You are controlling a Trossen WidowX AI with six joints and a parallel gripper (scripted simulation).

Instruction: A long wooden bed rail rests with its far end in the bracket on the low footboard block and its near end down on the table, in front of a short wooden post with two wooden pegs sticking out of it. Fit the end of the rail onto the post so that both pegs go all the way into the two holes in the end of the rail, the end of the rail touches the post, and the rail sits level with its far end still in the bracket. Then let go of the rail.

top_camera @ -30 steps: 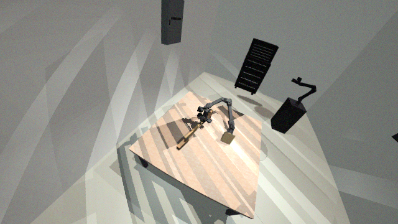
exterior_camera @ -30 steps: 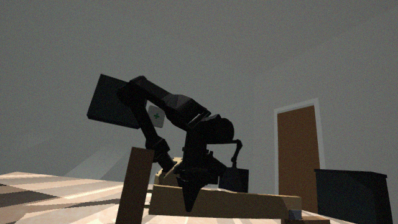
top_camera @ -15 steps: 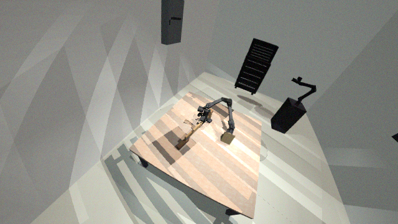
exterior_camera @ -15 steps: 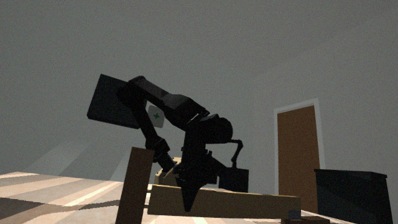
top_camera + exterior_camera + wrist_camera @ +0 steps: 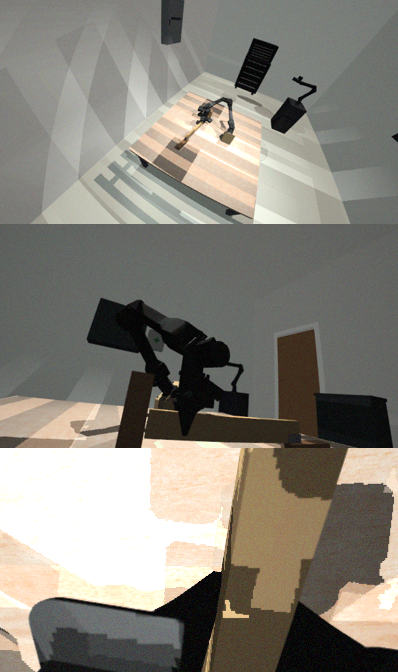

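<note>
Table (image 5: 217, 183) fills the middle of the top view, a striped wooden slab whose half toward 5 o'clock carries nothing but light and shadow, while its edges toward 9 and 12 o'clock run close to the work. The arm (image 5: 230, 112) rises from a tan base block (image 5: 227, 137) near the table's centre and bends over toward 10 o'clock. Off the table, toward 2 o'clock, a dark slatted rack (image 5: 257, 65) and a black pedestal (image 5: 287, 114) bearing a second small arm stand well apart from the slab. In the exterior view a brown door (image 5: 298, 376) and a dark cabinet (image 5: 351, 417) stand at 3 o'clock. The rail (image 5: 190, 134) lies as a long pale bar running from the claw toward 7 o'clock, well inside the table's edge; the exterior view shows it nearly level, its end just beside the post (image 5: 135, 410), though whether they touch cannot be told. The gripper (image 5: 186, 427) comes down over the rail near the post, its fingers pinching the rail across its width. On the far wall a small white plate shows a green cross (image 5: 156, 340); no writing can be read.
</note>
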